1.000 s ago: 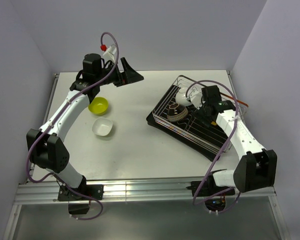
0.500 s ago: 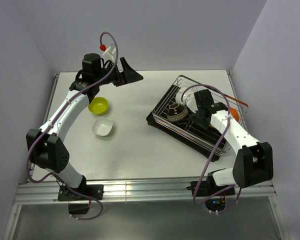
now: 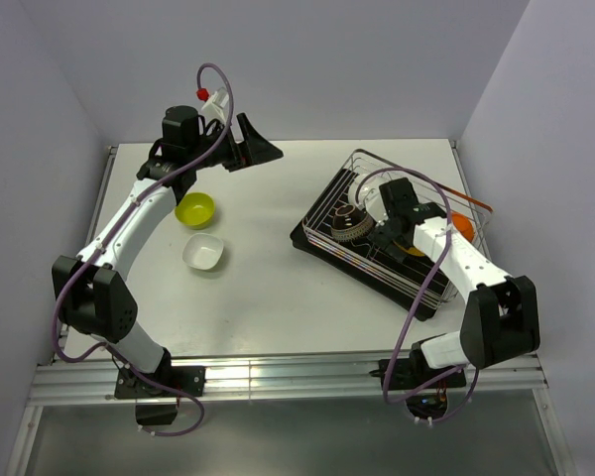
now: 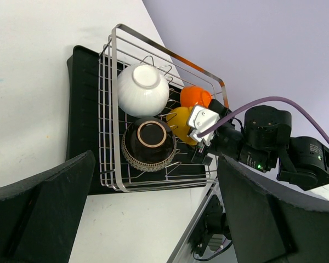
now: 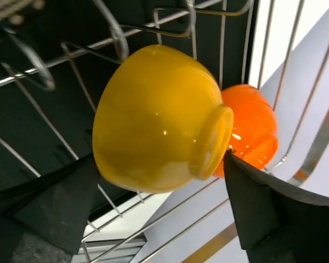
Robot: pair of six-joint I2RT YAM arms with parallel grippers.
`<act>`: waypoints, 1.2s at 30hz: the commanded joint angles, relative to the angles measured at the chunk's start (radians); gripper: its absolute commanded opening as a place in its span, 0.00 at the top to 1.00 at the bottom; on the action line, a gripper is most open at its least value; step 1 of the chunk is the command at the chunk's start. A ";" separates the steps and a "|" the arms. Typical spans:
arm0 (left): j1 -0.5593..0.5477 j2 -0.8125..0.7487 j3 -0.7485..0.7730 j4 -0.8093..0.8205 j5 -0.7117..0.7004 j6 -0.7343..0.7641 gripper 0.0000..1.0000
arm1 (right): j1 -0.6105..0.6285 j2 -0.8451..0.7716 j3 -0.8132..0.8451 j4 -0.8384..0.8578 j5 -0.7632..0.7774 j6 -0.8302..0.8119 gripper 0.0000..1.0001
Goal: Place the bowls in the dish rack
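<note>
Right wrist view: your right hand has just opened wide around the yellow bowl, leaving it in the dish rack; the lime bowl and white bowl wait on the table.

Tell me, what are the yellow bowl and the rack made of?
The yellow bowl looks like glazed ceramic, perhaps hard plastic: smooth, glossy, with sharp highlights. The rack seems shiny metal wire: thin, silvery, reflective rods.
</note>
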 commanded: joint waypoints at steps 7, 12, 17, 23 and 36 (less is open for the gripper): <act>0.003 -0.022 0.006 0.040 0.024 -0.004 0.01 | 0.012 -0.013 0.045 -0.040 -0.075 0.051 0.00; 0.005 -0.027 0.004 0.038 0.026 -0.001 0.00 | 0.010 -0.002 0.035 -0.017 -0.067 0.048 0.00; 0.006 -0.032 0.004 0.037 0.022 0.002 0.01 | 0.010 0.013 0.041 0.006 -0.069 0.057 0.00; 0.012 -0.033 0.001 0.040 0.019 0.002 0.00 | 0.009 0.033 0.042 0.048 -0.027 0.049 0.00; 0.083 -0.027 0.013 -0.052 -0.010 0.079 0.00 | 0.000 -0.033 0.160 -0.076 -0.137 0.100 0.00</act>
